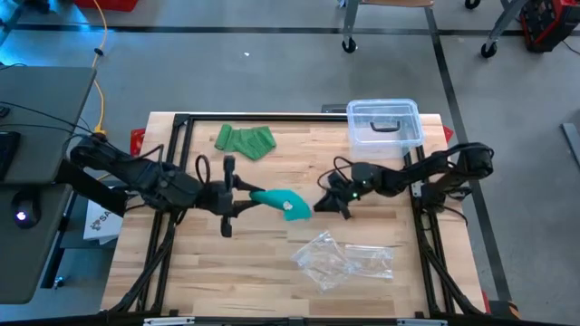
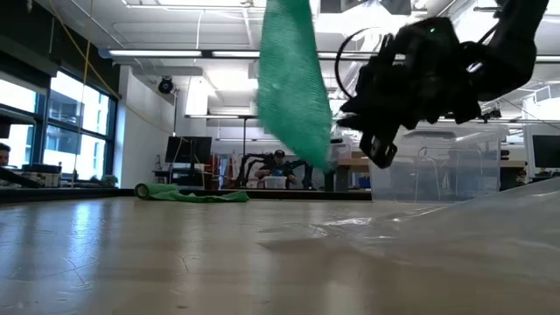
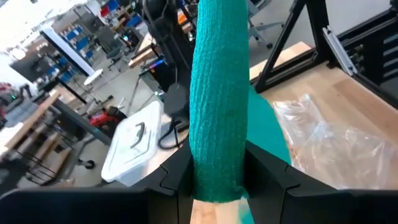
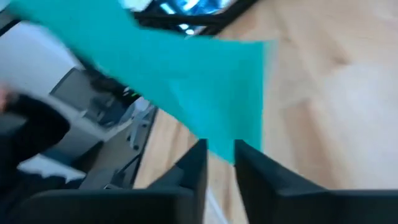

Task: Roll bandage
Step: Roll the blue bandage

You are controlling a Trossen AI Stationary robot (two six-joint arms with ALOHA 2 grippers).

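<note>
2 tools work above the desk (image 1: 272, 281): the left tool (image 3: 217, 180) is clenched on the teal bandage (image 1: 283, 203) roll to keep it up, while the right tool (image 4: 219, 155), a little open, moves away from its loose end, likely having just let it go.

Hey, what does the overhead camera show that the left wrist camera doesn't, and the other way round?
Only the high view shows the loose green bandage at the table's far side, and the right gripper just beside the teal bandage's free end, apart from it. Only the left wrist view shows up close the left gripper shut on the teal bandage, its fingers pinching the roll. Both show that bandage, the lidded clear box and the crumpled plastic bag.
</note>
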